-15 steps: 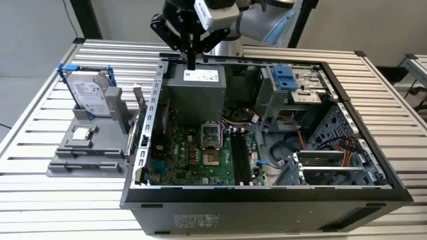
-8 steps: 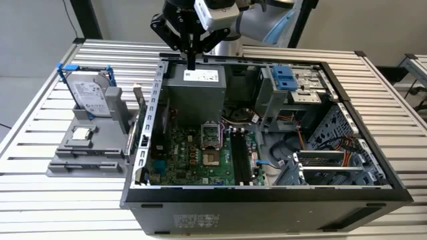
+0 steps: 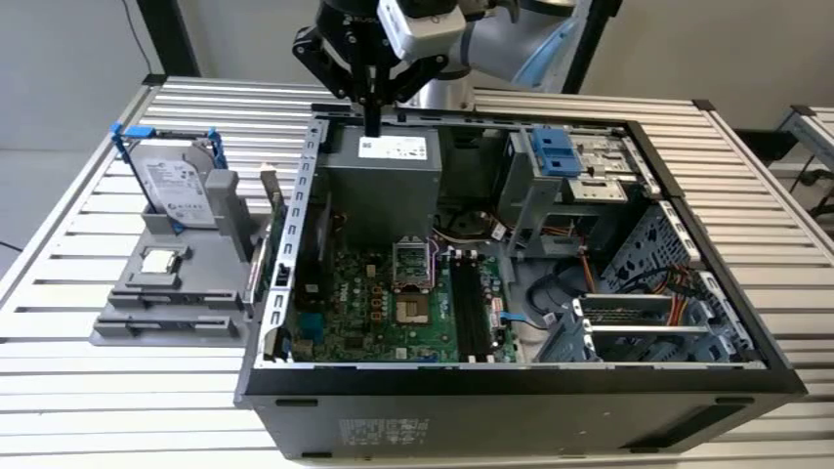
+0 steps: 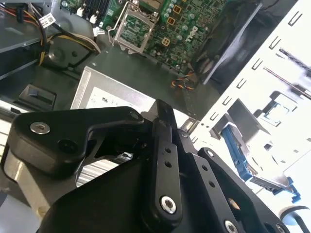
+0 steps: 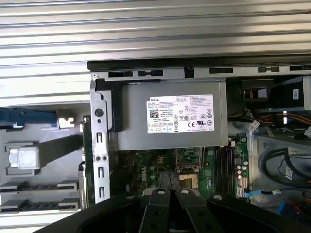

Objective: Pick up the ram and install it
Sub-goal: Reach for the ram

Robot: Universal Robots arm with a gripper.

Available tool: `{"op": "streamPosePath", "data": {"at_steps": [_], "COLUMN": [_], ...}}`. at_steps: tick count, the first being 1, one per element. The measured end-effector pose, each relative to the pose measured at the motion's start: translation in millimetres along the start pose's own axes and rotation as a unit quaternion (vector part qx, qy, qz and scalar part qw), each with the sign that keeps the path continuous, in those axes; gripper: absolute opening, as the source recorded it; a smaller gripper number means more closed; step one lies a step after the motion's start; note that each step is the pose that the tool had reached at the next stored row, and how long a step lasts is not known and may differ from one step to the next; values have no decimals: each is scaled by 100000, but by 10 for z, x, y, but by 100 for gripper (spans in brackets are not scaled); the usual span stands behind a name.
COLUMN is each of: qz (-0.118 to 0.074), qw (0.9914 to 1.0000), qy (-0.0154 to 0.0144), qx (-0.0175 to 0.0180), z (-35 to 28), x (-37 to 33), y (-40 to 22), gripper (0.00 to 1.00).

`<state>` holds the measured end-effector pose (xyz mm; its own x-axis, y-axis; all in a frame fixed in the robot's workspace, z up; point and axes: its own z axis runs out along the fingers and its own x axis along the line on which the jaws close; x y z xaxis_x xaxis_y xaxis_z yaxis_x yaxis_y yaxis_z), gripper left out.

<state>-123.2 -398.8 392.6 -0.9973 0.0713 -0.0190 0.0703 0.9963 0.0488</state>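
Slatted table point(image 3: 131, 391) bears open computer case point(image 3: 521, 391), closed hand point(image 3: 374, 125) above.

- Case point(image 3: 521, 376) is laid open; the motherboard point(image 3: 352, 293) is exposed from above.
- Memory slots point(image 3: 470, 308) are hemmed by the processor socket point(image 3: 410, 311) and loose cables point(image 3: 554, 293).
- Power supply point(image 3: 391, 171) is seen just below the gripper point(image 3: 374, 125), apart.
- Drive cage point(image 3: 561, 161) blocks the exterior view's right.
- A narrow gap is left between case wall point(image 3: 309, 186) and grey fixture point(image 3: 163, 293).
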Motion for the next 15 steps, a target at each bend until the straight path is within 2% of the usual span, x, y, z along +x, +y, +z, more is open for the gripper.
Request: {"op": "streamPosePath", "data": {"at_steps": [3, 15], "qz": [-9, -8], "qw": [100000, 100000], "qy": [6, 2], "qx": [10, 1], "z": [-2, -8], "x": [38, 329], "y": [-3, -23], "gripper": [0, 0]}}
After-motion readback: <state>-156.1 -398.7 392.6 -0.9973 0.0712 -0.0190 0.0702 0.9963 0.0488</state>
